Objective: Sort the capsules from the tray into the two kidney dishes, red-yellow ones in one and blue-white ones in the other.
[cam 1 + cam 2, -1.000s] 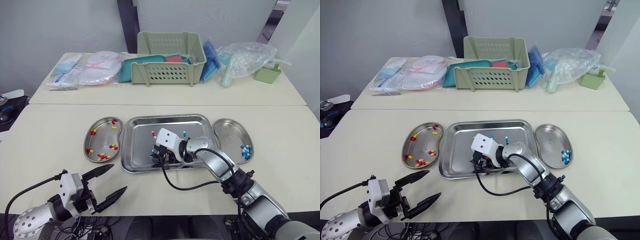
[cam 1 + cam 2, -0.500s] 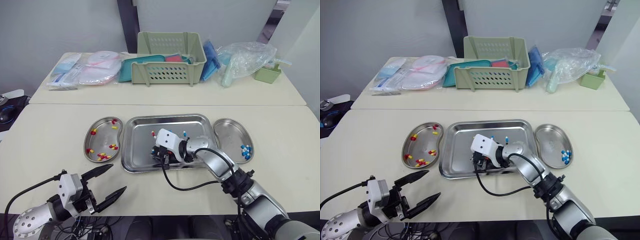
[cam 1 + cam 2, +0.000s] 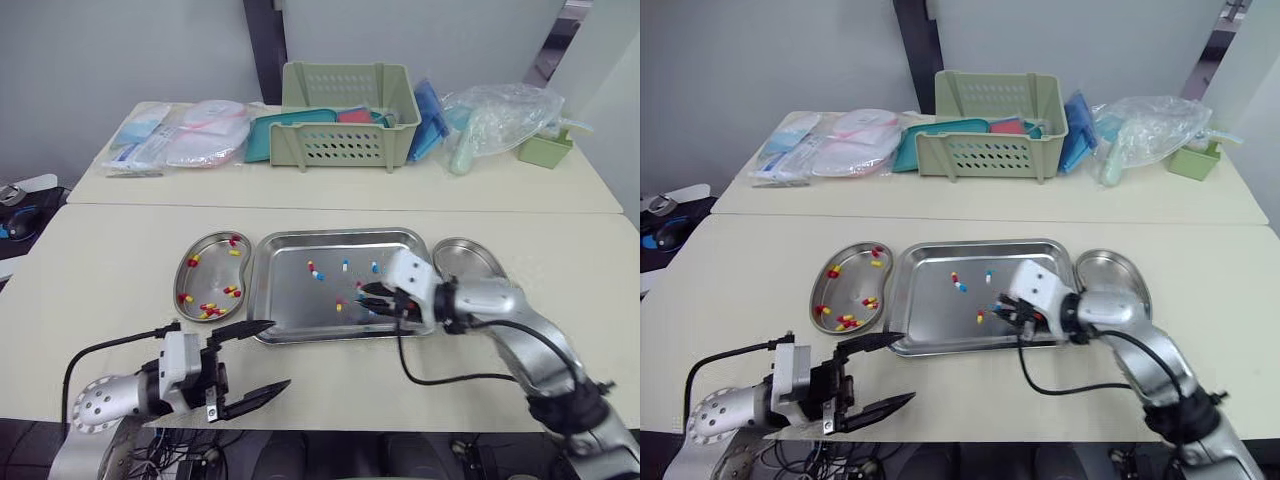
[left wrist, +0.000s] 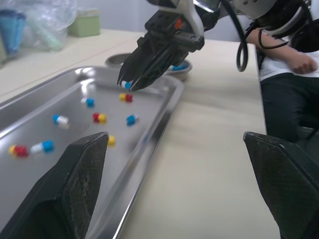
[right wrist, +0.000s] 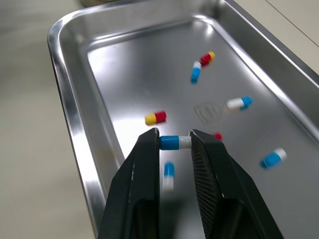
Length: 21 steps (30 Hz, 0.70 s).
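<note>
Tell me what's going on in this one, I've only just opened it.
The right gripper is pinching a blue-white capsule between its fingers, raised just above the steel tray. Several other capsules of both colours lie loose in the tray. The left dish holds red-yellow ones; the right dish sits partly behind the arm. The left gripper is open near the table's front edge, holding nothing.

Right gripper [image 5: 174,135] pinches a blue-white capsule [image 5: 175,142] over the steel tray [image 5: 64,99]; loose capsules [image 5: 239,103] (both colours) lie scattered beneath.
</note>
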Motion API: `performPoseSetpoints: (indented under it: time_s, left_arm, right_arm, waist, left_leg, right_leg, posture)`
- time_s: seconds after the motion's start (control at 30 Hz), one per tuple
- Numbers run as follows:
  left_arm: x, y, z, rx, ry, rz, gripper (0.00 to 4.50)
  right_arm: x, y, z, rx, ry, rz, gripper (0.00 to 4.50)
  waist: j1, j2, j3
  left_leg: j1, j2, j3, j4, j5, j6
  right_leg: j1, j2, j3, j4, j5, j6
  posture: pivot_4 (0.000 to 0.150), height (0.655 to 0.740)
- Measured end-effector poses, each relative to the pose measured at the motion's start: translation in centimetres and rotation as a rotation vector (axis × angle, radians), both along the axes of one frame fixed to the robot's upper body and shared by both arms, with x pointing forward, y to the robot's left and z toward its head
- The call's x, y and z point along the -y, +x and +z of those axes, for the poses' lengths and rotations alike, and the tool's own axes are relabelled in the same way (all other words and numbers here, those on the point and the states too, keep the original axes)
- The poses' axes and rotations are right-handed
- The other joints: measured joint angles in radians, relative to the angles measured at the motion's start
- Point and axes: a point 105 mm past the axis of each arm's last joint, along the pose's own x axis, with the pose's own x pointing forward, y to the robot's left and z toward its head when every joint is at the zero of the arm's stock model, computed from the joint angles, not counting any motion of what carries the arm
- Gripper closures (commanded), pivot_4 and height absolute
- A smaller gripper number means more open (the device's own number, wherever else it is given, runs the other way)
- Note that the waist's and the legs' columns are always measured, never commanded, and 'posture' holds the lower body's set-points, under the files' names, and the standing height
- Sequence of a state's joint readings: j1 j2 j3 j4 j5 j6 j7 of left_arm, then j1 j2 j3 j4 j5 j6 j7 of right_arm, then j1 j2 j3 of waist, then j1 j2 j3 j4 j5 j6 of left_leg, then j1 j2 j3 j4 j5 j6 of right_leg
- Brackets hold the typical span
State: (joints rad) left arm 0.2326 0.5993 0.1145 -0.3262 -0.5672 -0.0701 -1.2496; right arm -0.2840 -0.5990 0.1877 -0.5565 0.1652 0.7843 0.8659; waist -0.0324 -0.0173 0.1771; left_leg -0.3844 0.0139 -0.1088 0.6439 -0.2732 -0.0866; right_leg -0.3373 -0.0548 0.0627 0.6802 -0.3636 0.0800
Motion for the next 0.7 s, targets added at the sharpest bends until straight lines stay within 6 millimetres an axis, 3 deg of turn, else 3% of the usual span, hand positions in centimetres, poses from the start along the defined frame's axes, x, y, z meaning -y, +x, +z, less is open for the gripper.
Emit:
performPoseSetpoints:
  time_s: [0.33,0.6,0.67,0.7]
  left_arm:
    - [1.6,-0.1,0.4,0.036,-0.017,-0.096,0.00]
    - [1.7,0.0,0.4,0.043,-0.027,-0.081,0.00]
    - [1.8,0.0,0.5,0.047,-0.037,-0.072,0.00]
    - [1.9,0.1,0.6,0.049,-0.042,-0.070,0.00]
  right_arm:
    - [8.5,-1.2,0.5,-0.021,-0.049,-0.278,3.88]
    - [12.5,0.3,-0.8,-0.067,-0.045,-0.470,3.88]
    - [13.0,0.4,-1.0,-0.074,-0.045,-0.495,3.11]
    - [13.2,0.4,-1.1,-0.074,-0.044,-0.503,2.94]
  waist:
    - [-0.001,0.000,0.001]
    - [0.000,0.000,0.001]
    - [0.000,0.000,0.002]
    - [0.000,0.000,0.002]
  left_leg:
    - [0.000,0.000,0.001,0.000,0.000,0.000]
    - [0.000,0.000,0.001,0.000,0.000,0.000]
    - [0.001,0.000,0.001,0.000,0.000,0.000]
    - [0.000,0.000,0.001,0.000,0.000,0.000]
  right_leg:
    - [0.001,0.000,0.001,0.000,0.000,0.000]
    - [0.001,0.000,0.001,0.000,0.000,0.000]
    - [0.001,0.000,0.001,0.000,0.000,0.000]
    - [0.001,0.000,0.001,0.000,0.000,0.000]
  posture:
    - [0.150,0.7400]
    - [0.150,0.7400]
    - [0.150,0.7400]
    - [0.150,0.7400]
